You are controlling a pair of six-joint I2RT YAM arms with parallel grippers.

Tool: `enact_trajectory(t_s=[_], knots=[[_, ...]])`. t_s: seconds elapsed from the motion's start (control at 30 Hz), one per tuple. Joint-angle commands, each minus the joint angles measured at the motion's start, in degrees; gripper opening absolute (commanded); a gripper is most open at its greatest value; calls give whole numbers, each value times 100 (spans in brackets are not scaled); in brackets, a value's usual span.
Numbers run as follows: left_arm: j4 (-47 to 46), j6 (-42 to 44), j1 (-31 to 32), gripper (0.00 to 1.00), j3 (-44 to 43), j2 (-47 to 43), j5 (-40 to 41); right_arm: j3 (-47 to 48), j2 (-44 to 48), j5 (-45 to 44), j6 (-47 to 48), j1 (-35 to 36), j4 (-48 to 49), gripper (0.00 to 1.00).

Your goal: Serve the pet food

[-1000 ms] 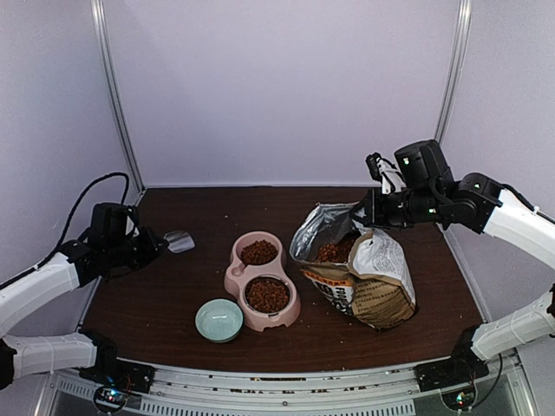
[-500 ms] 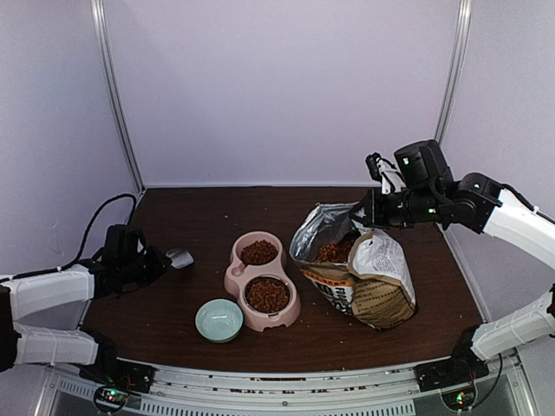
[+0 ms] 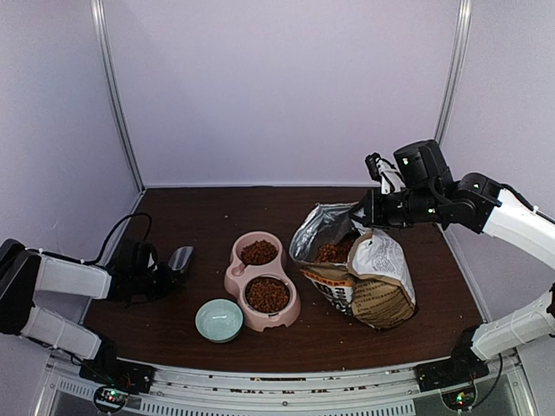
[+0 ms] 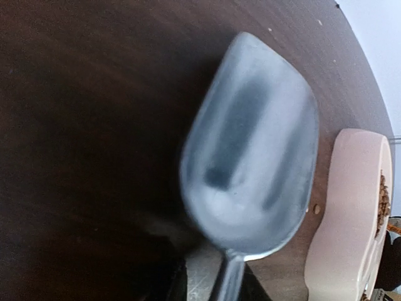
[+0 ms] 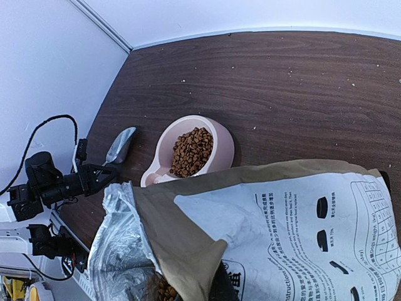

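The pet food, reddish-brown kibble, fills both cups of the pink double bowl (image 3: 234, 279): the far cup (image 3: 258, 252) and the near cup (image 3: 267, 295). More kibble (image 3: 334, 251) shows inside the open paper bag (image 3: 373, 286). My left gripper (image 3: 161, 275) is opening around the handle of an empty metal scoop (image 3: 180, 258), low over the table left of the bowl. In the left wrist view the scoop (image 4: 257, 144) is empty, with the bowl's wall (image 4: 344, 207) to its right. My right gripper (image 3: 362, 214) is shut on the bag's top edge (image 5: 188, 251) and holds it open.
A small empty teal bowl (image 3: 218, 320) stands near the front, left of the pink bowl. The bag leans at the right half of the dark table (image 3: 156, 321). White walls close the back and both sides. Stray crumbs dot the table.
My left arm has dropped. The scoop came down with it, from raised to low over the table. The right arm and bag have not moved.
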State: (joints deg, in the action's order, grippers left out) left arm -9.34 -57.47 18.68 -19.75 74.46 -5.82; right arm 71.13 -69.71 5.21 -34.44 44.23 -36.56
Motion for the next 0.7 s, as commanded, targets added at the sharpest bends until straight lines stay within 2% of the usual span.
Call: enact_trajectory(t_s=[0.0, 0.13, 0.33, 0.5, 0.57, 0.67], knots=[[-416, -8, -40, 31, 20, 251, -377, 252, 93, -235, 48, -81, 443, 0], [-535, 15, -40, 40, 13, 419, -507, 252, 115, -273, 53, -81, 415, 0], [-302, 88, -40, 66, 37, 106, -337, 284, 159, -328, 96, -81, 353, 0], [485, 318, -42, 85, -86, -418, -54, 342, 185, -351, 122, -90, 327, 0], [869, 425, -41, 96, -167, -675, 95, 378, 196, -369, 149, -84, 303, 0], [1435, 559, -40, 98, -265, -1079, 310, 409, 219, -383, 158, -89, 290, 0]])
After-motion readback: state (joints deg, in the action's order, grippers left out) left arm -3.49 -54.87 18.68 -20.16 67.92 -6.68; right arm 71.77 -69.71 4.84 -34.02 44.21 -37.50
